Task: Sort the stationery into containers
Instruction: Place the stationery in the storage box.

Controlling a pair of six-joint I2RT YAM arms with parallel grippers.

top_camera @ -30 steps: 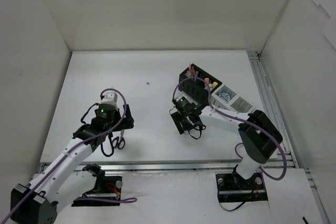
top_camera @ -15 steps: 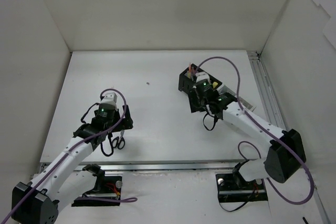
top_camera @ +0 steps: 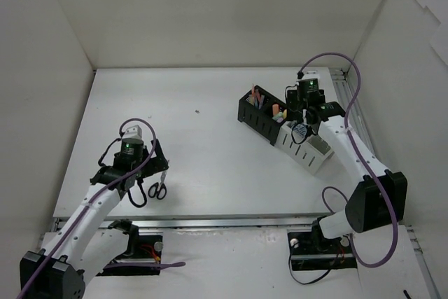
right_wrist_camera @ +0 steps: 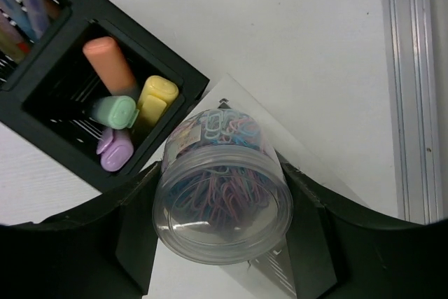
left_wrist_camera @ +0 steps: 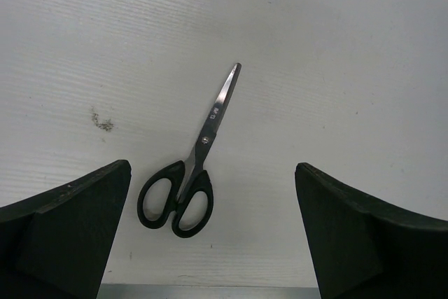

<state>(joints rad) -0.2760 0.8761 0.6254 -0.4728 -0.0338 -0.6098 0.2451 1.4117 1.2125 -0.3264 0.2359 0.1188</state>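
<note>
Sorting well along, by the look of things. Already stowed in black organizer [right_wrist_camera: 175, 69], just beside right gripper [right_wrist_camera: 222, 204] and ahead of its fingers: orange, yellow, green and purple highlighters [right_wrist_camera: 112, 68] in the nearer compartment, thin coloured pens [right_wrist_camera: 24, 1] in the farther one.

Clamped in that gripper, jaws part-way closed and pressing on both sides: clear round jar [right_wrist_camera: 222, 173] full of coloured paper clips, one flat end turned toward the wrist camera. Directly beneath the gripper, white organizer [top_camera: 316, 157], set just beside the black one. Judged from that: jar poised over its container, not yet let go. Cannot tell what else, if anything, already inside the white organizer.

Left to do: black-handled scissors [left_wrist_camera: 194, 159], lying flat on the surface [left_wrist_camera: 336, 47] straight below left gripper [left_wrist_camera: 212, 169], framed between its fingers, handles nearest, closed blades pointing away. Jaws there spread as wide as possible, holding nothing, hovering clear of the scissors.

No other loose stationery visible from above.

As a judgement, two steps outstanding: release of the jar into the white organizer, then pickup of the scissors and a carry across to the containers, well apart from the left gripper, off to its right. Probably the fiddlier part: thin, flat scissors with little height to pinch.
</note>
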